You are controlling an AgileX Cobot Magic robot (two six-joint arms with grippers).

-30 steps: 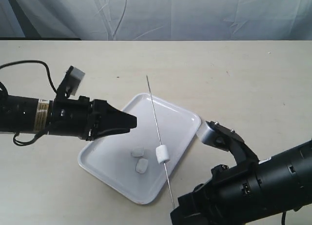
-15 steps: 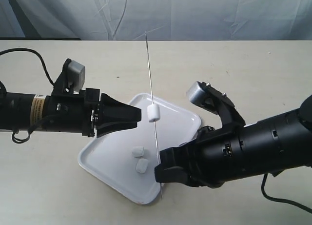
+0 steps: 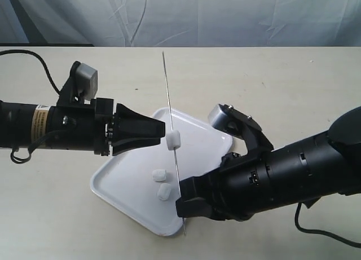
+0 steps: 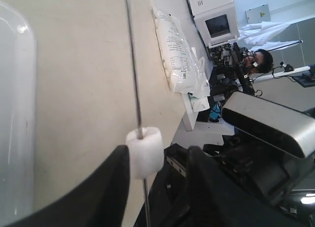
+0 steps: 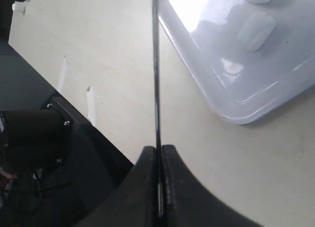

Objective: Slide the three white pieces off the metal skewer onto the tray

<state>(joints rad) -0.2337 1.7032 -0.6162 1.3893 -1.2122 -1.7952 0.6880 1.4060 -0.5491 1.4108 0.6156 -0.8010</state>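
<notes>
My right gripper is shut on the lower end of the metal skewer and holds it nearly upright above the tray. One white piece is threaded on the rod. It sits just beyond the open fingertips of my left gripper. Two more white pieces lie loose on the tray; the right wrist view also shows both pieces.
The tray lies on a beige table. A clear plastic bag lies near the table's edge in the left wrist view, with lab equipment beyond. The bulky right arm covers the tray's near right side.
The right gripper shifted the skewer a little sideways, keeping it nearly upright. The left gripper moved toward the rod, and the threaded piece now sits just in front of its fingertips.
</notes>
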